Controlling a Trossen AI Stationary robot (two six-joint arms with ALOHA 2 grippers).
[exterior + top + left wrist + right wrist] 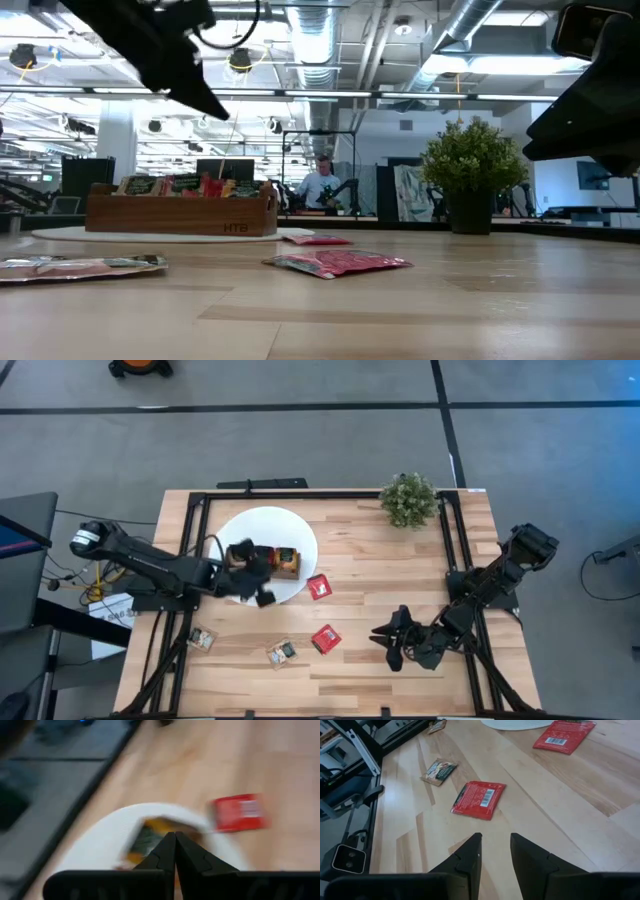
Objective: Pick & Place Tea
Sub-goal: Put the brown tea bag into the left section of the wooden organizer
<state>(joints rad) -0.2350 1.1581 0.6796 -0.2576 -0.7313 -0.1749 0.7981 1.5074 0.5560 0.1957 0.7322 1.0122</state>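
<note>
High view: you see the left gripper (262, 588) left of centre, over the white disc (290, 525), beside the wooden tray (287, 563) that sits on it. Its fingers (175, 851) are pressed together with nothing between them (the left wrist view shows the two tips meeting above the disc). The right gripper (388, 645) hangs at the lower right of the frame, above bare table (400, 560); its fingers (470, 855) stand a little apart and hold nothing.

Loose tea sachets lie on the table: one red sachet (319, 587) just right of the disc's edge, a second red sachet (325, 639) lower, near the frame's middle, a white-and-green sachet (281, 652) to its left, and another sachet (203, 639) at the lower left. In the low view, you can make out sachets standing in the tray (182, 213). A potted plant (408, 500) stands at the upper right of the table.
</note>
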